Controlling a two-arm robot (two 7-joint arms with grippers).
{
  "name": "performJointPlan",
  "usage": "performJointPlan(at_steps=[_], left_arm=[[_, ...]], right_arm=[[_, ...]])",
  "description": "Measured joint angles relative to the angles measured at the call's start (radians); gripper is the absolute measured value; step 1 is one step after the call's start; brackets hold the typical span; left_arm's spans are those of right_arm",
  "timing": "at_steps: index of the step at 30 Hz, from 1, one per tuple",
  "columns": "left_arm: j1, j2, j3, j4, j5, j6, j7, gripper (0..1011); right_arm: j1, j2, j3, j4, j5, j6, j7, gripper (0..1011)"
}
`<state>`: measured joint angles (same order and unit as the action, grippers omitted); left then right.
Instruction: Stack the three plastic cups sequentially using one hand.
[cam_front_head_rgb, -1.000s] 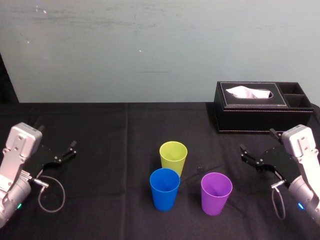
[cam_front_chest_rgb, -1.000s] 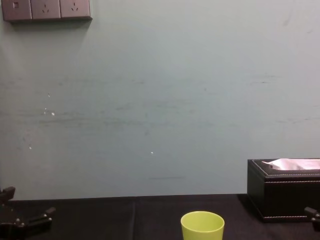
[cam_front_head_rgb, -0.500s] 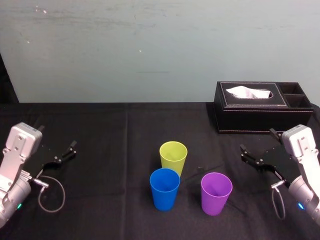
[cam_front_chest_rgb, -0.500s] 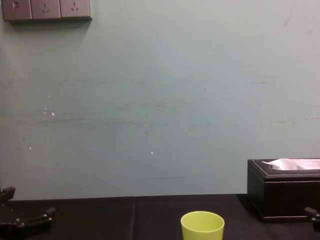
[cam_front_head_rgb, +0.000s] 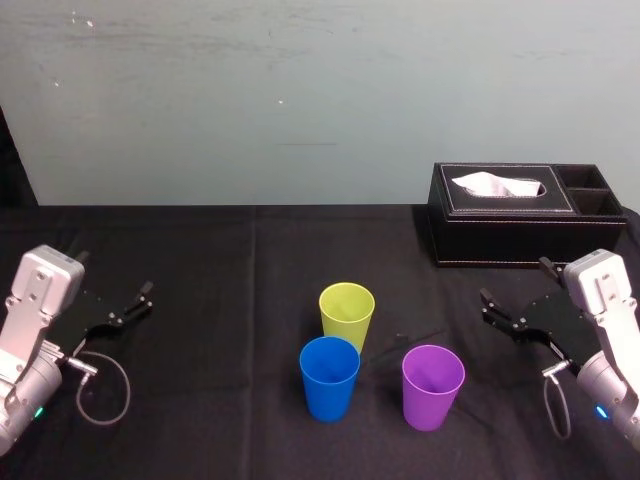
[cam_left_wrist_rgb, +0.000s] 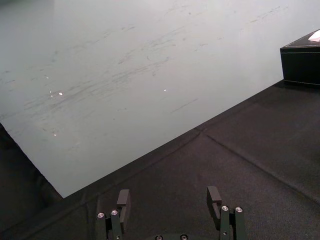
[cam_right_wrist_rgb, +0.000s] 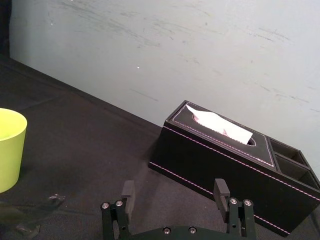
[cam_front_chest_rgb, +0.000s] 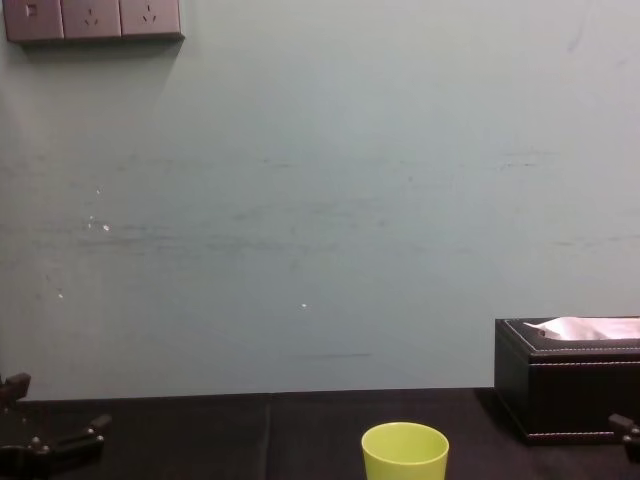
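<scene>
**Black cloth, three loose cups, both grippers wide**

All three cups stand upright and unstacked on the surface (cam_front_head_rgb: 220, 400), around its middle and toward the front edge. The green cup (cam_front_head_rgb: 347, 313) is farthest back. The blue cup (cam_front_head_rgb: 329, 377) is just in front of it, and the purple cup (cam_front_head_rgb: 432, 386) stands apart to the right. The left gripper (cam_front_head_rgb: 128, 308) is near the left edge, fingers apart and empty. The right gripper (cam_front_head_rgb: 513, 280) is near the right edge, fingers also apart, well clear of the purple cup. A tissue box (cam_front_head_rgb: 525, 215) sits at the far right corner.
</scene>
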<state>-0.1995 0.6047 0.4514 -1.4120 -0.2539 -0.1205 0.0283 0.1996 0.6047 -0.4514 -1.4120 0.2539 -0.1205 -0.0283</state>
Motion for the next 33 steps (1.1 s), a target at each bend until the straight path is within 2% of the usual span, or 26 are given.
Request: performJointPlan(at_steps=[33], left_arm=[[0.000,0.000,0.000,0.000,0.000,0.000,0.000,1000]], right_arm=[[0.000,0.000,0.000,0.000,0.000,0.000,0.000,1000]])
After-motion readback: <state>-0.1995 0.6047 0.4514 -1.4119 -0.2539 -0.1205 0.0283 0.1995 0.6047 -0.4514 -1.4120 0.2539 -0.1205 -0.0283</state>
